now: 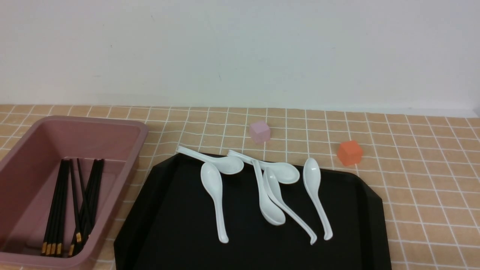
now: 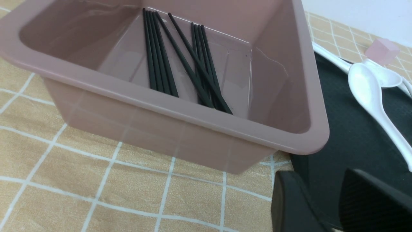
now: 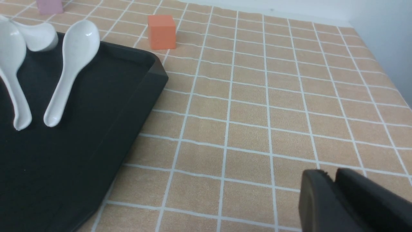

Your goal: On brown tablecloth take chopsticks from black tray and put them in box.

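The chopsticks (image 1: 62,210) lie in the box (image 1: 129,161), near the left pincer (image 2: 318,173) and well away from the right pincer (image 3: 330,170). They are slim, straight and black, with gold bands near the thicker ends, which point toward the robot. One bundle lies almost parallel; beside it, other sticks overlap, two of them slanting across the rest. All of them rest low inside the deep, dusty-pink walls.

The left pincer is released, its tips spread with nothing between them. The right pincer holds nothing that shows; its blurred tips are close together, and I cannot tell whether they are clenched.

The black tray (image 1: 180,232) is near the left pincer too, just beside the box. It holds six white spoons (image 1: 213,183), some crossing one another, two with their handles reaching over the far rim. No chopsticks show in the visible part of the tray.

Beyond the tray, farther from both pincers than its near part, a pink cube (image 1: 260,132) and an orange cube (image 1: 350,153) sit on the brown tablecloth (image 1: 423,180), whose white grid covers the worktop near the right pincer.
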Controlling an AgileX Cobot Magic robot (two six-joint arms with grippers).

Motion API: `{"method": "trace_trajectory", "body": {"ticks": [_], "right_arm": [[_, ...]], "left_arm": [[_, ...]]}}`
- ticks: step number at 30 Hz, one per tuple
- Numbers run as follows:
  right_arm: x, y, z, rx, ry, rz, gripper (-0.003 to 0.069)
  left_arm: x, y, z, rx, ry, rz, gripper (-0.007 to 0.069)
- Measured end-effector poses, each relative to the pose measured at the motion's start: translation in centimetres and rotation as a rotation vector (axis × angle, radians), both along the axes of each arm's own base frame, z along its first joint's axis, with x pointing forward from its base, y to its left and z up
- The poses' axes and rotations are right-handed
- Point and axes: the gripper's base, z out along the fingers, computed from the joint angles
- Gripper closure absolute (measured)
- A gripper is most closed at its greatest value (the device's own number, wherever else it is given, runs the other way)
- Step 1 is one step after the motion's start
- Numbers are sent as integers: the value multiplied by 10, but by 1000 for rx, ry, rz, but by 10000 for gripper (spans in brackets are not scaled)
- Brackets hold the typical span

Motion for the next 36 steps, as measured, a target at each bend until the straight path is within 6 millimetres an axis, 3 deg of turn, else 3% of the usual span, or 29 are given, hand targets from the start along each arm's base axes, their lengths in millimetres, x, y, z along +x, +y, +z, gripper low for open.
{"method": "trace_trajectory", "body": {"ticks": [36], "right_arm": [[0,4,0,0,0,68,513]], "left_arm": [[0,0,0,0,0,0,385]]}}
